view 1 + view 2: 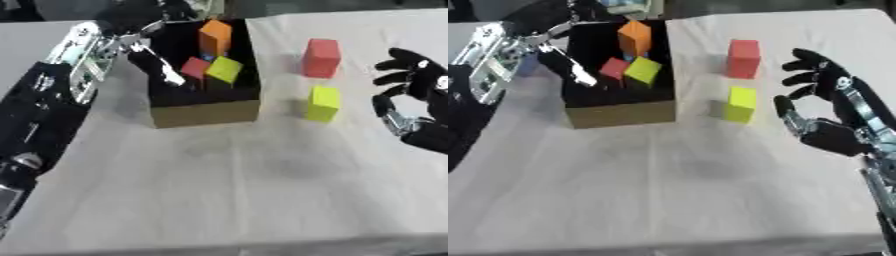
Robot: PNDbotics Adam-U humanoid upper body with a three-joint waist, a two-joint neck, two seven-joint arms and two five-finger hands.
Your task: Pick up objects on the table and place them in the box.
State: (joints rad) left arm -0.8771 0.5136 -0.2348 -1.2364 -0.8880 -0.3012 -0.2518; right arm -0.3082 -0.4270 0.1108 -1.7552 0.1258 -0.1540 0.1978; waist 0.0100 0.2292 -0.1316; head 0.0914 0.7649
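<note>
My right hand (826,107) hangs open — the yellow-green cube block (740,104) sits just beside its thumb; my left hand (157,62), fingers straight, reaches into the cardboard box (206,112).

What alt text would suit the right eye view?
The robot's left hand reaches into a box holding orange, red and green blocks. Its open right hand hovers beside a red block and a yellow block on the table.

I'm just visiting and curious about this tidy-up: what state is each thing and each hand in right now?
Open cardboard box: upright, holds blocks.
Orange block, small red block, lime block: inside box.
Red block: on table, outside box.
Yellow-green block: on table, untouched.
Left hand: over box, fingers straight.
Right hand: open, beside the blocks, holding nothing.
</note>
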